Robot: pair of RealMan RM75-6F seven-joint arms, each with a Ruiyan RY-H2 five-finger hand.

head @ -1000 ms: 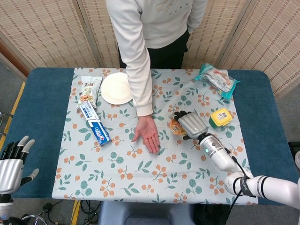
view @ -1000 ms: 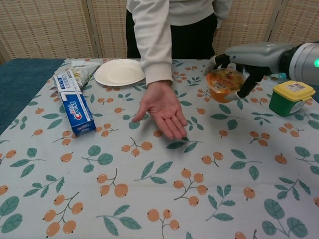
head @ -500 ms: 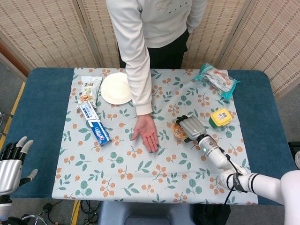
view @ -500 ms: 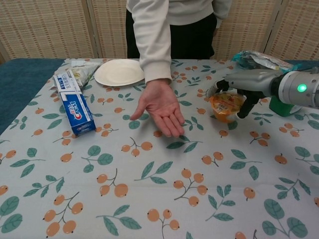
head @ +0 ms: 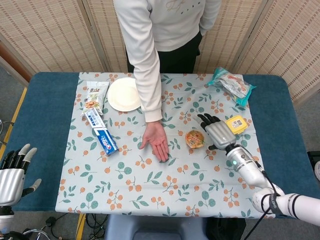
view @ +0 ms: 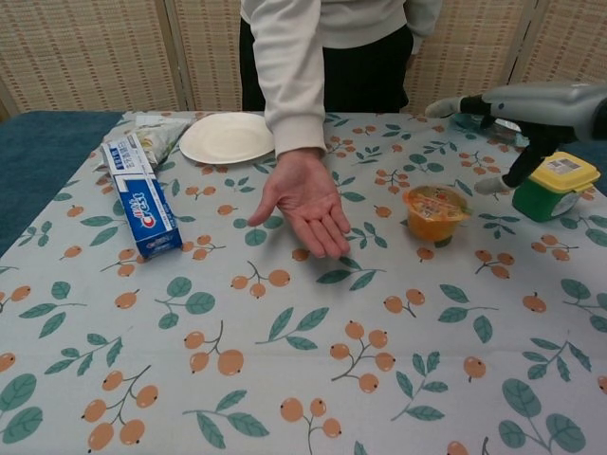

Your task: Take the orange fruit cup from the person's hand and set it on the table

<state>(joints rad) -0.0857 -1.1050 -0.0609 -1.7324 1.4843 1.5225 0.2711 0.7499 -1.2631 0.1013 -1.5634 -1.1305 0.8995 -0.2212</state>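
A table [head: 47, 107] draped in a leaf-and-fruit patterned cloth [view: 285, 351] is standing before woven screens [head: 50, 35], and a person [head: 165, 30] in a white top is reaching a bare palm [view: 308, 201] out over it. The head view alone is showing the left hand [head: 12, 172] hanging off the table's near left corner, fingers apart and holding nothing; the chest view is missing it. The right hand [head: 217, 132] is hovering with fingers spread, gripping nothing, just right of the orange fruit cup [view: 434, 213], which is sitting upright on the cloth, apart from the fingers. A white plate [head: 124, 94], toothpaste box [view: 140, 201], snack bag [head: 231, 84] and yellow-lidded tub [view: 555, 185] are lying around.
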